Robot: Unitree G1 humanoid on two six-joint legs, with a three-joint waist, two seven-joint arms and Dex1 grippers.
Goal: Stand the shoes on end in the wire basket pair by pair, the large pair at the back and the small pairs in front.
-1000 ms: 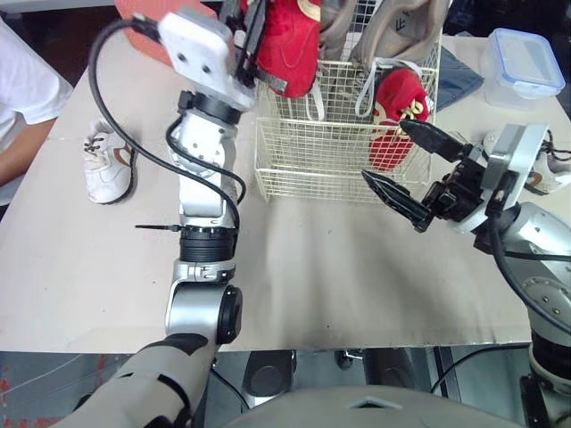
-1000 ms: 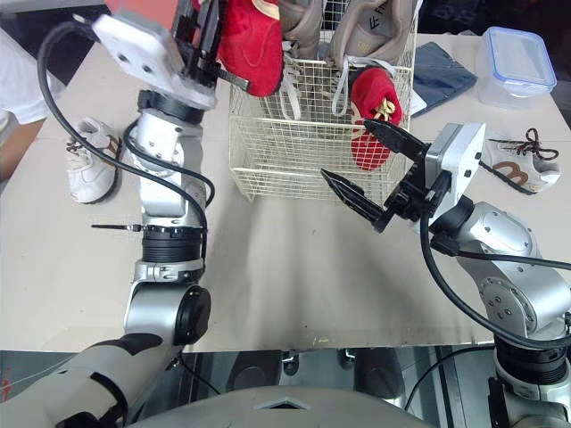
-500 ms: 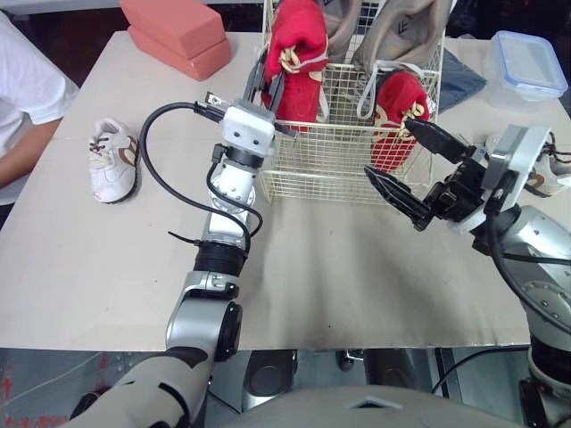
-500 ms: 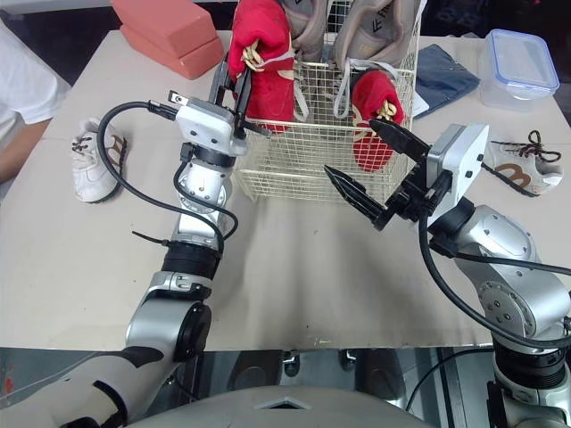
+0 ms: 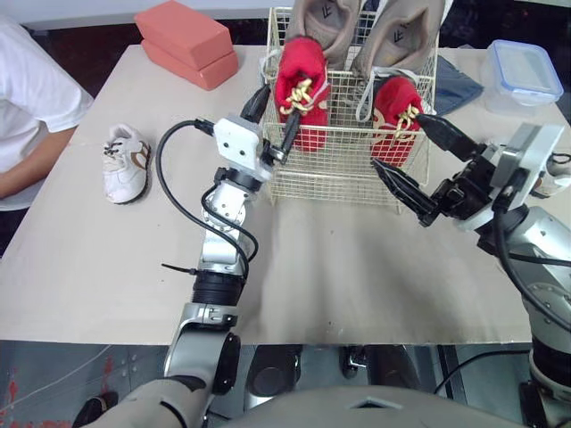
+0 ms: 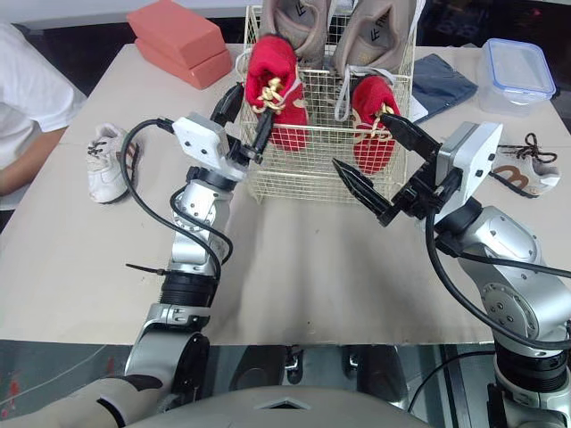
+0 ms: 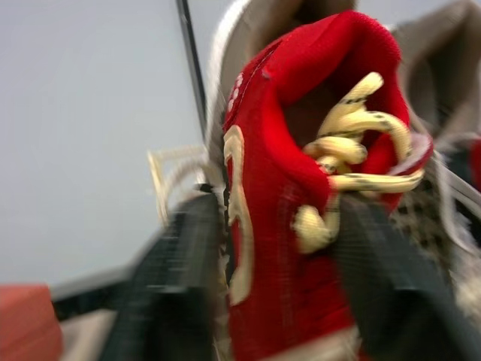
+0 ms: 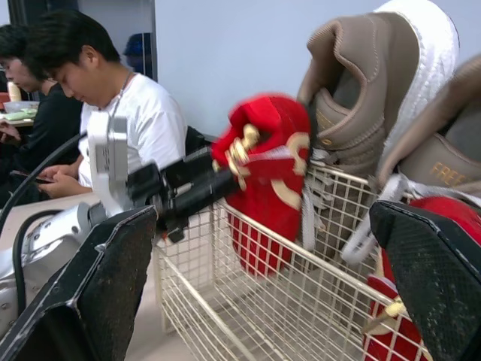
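The wire basket [image 5: 332,176] stands at the table's middle back. Two large tan shoes [image 5: 326,22] [image 5: 403,31] stand on end at its rear. In front of them stand two small red shoes [image 5: 302,98] [image 5: 396,116]. My left gripper [image 5: 273,120] is open at the basket's front left corner, and the left red shoe [image 7: 293,226] is between its spread fingers [image 7: 176,289]. My right gripper [image 5: 419,165] hangs open and holds nothing, just in front of the basket's right front corner. A small white shoe [image 5: 125,162] lies on the table at the left.
A second white and brown shoe [image 6: 519,166] lies at the right, behind my right wrist. Two red blocks [image 5: 189,43] sit at the back left. A lidded plastic box [image 5: 525,71] and dark cloth [image 5: 455,78] are back right. A person in a white shirt [image 5: 36,116] sits at the left edge.
My left gripper has come down with the red shoe from above the basket into its front left part. Its fingers have spread apart. The right gripper has hardly moved.
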